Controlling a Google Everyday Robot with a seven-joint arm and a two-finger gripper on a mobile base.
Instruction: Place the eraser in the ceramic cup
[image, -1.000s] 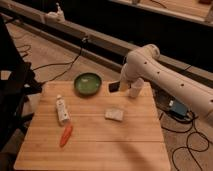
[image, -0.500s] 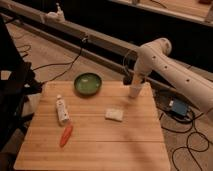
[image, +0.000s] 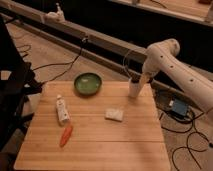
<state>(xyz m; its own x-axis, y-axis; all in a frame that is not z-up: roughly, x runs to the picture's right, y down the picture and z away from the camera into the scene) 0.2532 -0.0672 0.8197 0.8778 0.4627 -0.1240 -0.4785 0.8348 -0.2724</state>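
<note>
The white ceramic cup (image: 134, 90) stands upright at the back right edge of the wooden table (image: 100, 150). My gripper (image: 139, 79), at the end of the white arm (image: 167, 62), hangs just above the cup's rim, slightly to its right. I cannot make out the black eraser for certain; whether it is in the gripper or in the cup I cannot tell.
A round green bowl (image: 87, 83) sits at the back middle. A white tube (image: 61, 109) and an orange carrot (image: 66, 135) lie at the left. A white rectangular pad (image: 114, 114) lies near the centre. A blue box (image: 179, 107) and cables lie on the floor to the right.
The arm has swung right, from just left of the cup to over it. The white cup now shows under the gripper.
</note>
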